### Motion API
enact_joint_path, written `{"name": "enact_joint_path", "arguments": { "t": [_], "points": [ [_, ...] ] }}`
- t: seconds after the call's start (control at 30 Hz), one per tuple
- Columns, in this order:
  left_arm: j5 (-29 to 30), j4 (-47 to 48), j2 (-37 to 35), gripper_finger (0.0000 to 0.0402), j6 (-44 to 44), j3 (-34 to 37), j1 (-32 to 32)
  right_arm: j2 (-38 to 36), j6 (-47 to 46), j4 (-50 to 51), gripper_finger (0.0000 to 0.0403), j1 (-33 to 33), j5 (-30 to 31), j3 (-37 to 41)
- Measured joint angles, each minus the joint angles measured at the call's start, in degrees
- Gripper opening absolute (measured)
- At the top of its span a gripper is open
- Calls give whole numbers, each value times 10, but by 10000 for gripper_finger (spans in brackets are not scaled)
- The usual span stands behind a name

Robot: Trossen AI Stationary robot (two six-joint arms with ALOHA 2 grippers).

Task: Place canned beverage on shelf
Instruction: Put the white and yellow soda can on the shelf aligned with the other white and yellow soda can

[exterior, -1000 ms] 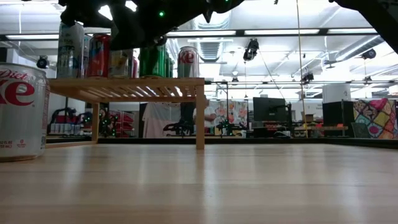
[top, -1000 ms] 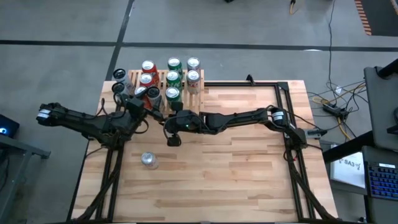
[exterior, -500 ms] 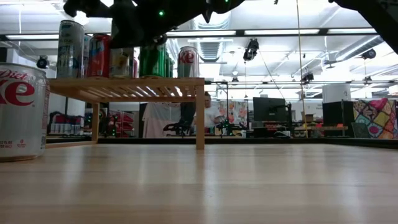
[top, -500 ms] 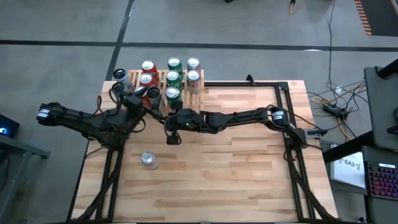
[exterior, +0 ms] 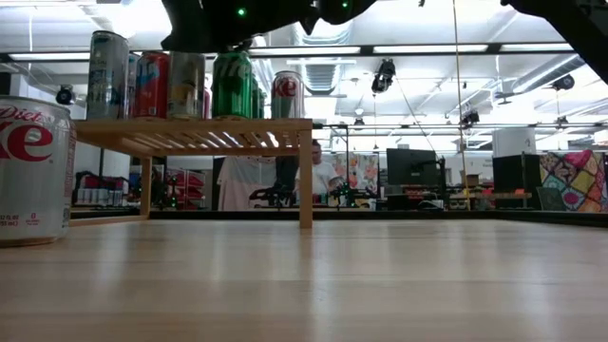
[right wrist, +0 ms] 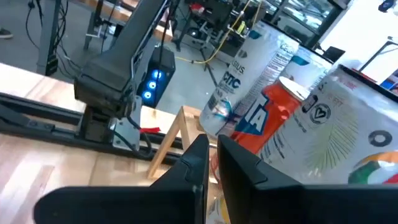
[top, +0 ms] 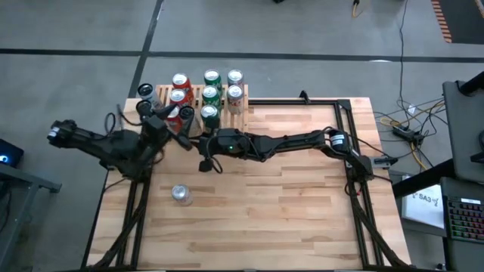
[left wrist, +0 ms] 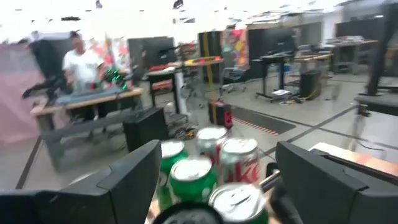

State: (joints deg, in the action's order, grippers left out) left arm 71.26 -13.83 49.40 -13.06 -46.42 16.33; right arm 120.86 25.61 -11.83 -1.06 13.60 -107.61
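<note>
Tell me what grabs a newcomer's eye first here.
The cluster of red, green and silver cans on the slatted shelf at the table's far left corner. Both grippers, left open and right shut, meet beside it, while one Diet Coke can stands alone on the table.

Glossy metal cans [top: 210, 97] on a matt light-wood slatted shelf [exterior: 199, 136].

Left arm reaches in over the table's left edge toward the far-left corner; left gripper [top: 168, 115] raised, fingers [left wrist: 134, 180] spread wide with nothing between them. Right arm stretched flat across the table from the right edge toward the left; right gripper [top: 206, 162] pointing nearly level, fingers [right wrist: 194, 163] pressed together, empty.
</note>
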Motion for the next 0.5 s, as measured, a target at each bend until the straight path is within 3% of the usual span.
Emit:
{"name": "enact_joint_path", "arguments": {
  "t": [0.13,0.27,0.4,0.5],
  "points": [
    [1,22,1,300,-65,-50,55,-2,1,27,22,-1,2,0],
    [6,137,1,300,-62,-99,113,-30,8,108,22,2,8,1],
    [19,358,1,287,80,-146,179,-88,3,208,22,7,15,0],
    [-45,565,3,262,275,-180,224,-133,-1,278,22,7,13,0]
  ]
}}
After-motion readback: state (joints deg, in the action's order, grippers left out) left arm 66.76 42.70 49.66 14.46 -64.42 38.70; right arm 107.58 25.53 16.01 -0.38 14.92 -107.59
